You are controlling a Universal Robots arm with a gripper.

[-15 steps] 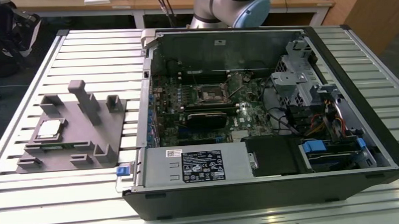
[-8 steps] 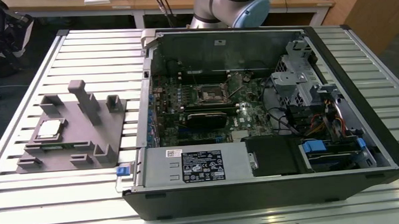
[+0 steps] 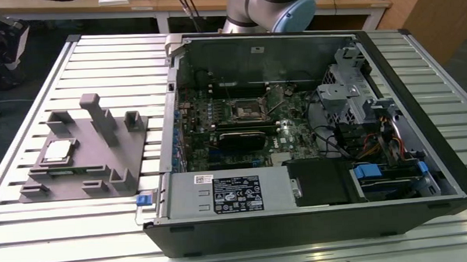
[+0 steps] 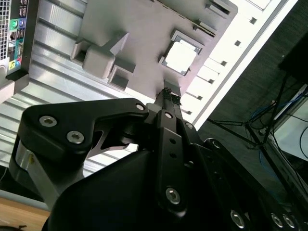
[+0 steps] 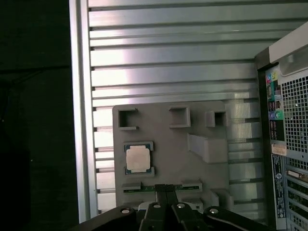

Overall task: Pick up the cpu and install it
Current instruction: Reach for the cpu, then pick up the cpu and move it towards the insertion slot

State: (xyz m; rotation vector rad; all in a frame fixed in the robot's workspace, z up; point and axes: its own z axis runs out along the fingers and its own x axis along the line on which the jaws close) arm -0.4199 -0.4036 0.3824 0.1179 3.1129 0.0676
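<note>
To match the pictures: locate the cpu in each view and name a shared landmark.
Exterior view: cpu on the grey holder, at the exterior view's left of the computer case.
Second wrist view: cpu on the holder, just beyond the gripper.
First wrist view: cpu on the holder's side away from the case.
Shared landmark: the grey holder.

The arm (image 3: 270, 7) shows at the top centre of the exterior view, a grey joint with a blue cap. In both wrist views the black tool (image 4: 167, 95) (image 5: 166, 188) has its fingertips pressed together.
</note>
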